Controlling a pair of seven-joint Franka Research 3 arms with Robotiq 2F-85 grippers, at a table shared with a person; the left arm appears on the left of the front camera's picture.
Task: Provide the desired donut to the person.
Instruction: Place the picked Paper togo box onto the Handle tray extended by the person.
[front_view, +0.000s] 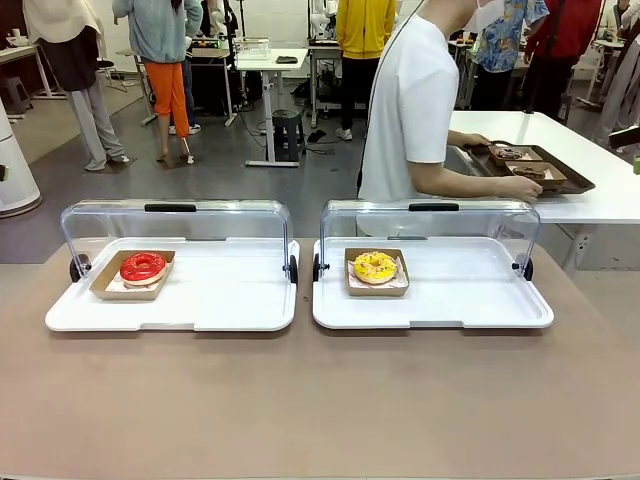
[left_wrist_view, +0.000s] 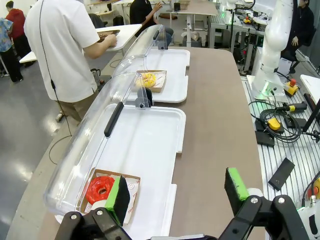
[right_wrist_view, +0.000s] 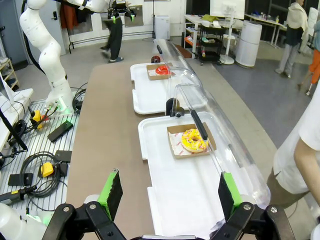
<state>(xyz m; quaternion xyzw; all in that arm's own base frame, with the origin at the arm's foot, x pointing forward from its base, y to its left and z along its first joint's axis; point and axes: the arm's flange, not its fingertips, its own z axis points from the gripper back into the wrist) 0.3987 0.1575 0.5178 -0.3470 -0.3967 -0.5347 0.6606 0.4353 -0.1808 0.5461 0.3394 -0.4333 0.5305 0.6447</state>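
Observation:
A red-glazed donut lies in a cardboard tray on the left white tray. A yellow-glazed donut lies in its own cardboard tray on the right white tray. Both clear lids are rolled back. The person in the white shirt stands beyond the right tray, turned sideways with a hand at a side table. My left gripper is open, high above the table end near the red donut. My right gripper is open, high up near the right end of the right tray.
A brown tray with chocolate donuts sits on the white side table at the far right. Cables and boxes lie on the rack beside the table. Bystanders stand farther back. The brown tabletop in front of the trays is bare.

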